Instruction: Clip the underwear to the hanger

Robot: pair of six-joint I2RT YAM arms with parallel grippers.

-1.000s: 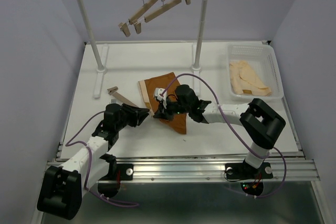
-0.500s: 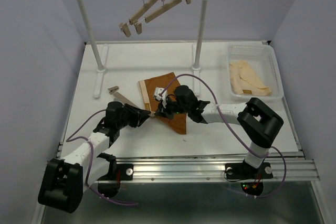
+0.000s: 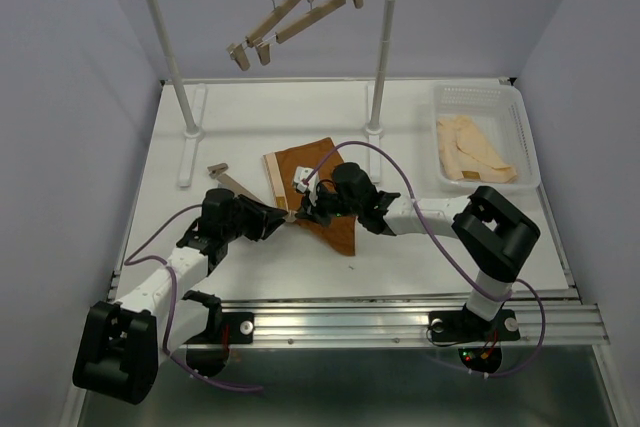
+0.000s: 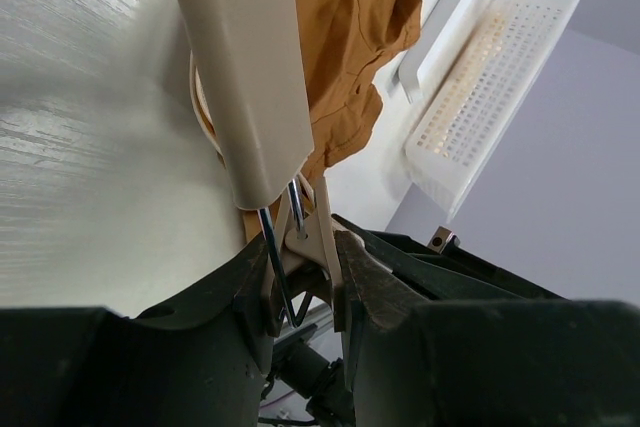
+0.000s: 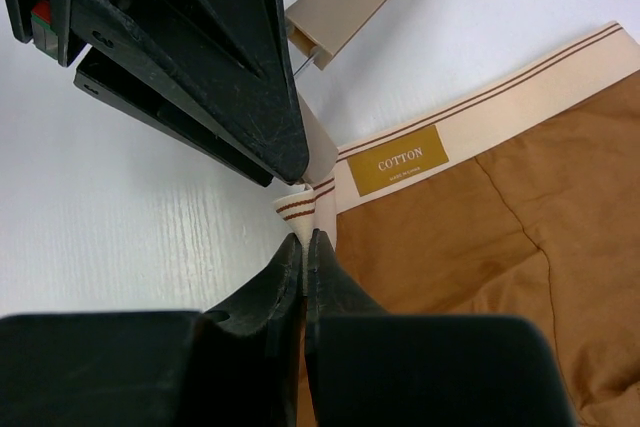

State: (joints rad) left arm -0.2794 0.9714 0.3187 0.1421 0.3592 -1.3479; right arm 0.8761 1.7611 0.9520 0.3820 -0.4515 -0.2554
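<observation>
Arms low, my left gripper (image 4: 303, 267) squeezes the hanger (image 4: 245, 77) clip; right gripper (image 5: 303, 242), at its three o'clock, pinches the underwear (image 5: 450, 237) waistband.

The left pincer (image 4: 305, 265) squeezes the clip at the near end of the hanger (image 4: 250, 77). Its pale bar sticks out ahead over the white surface (image 4: 80, 147). Just past it lies the brown underwear (image 4: 350, 37). A white basket (image 4: 480, 87) sits farther off, to the pincer's right.
</observation>
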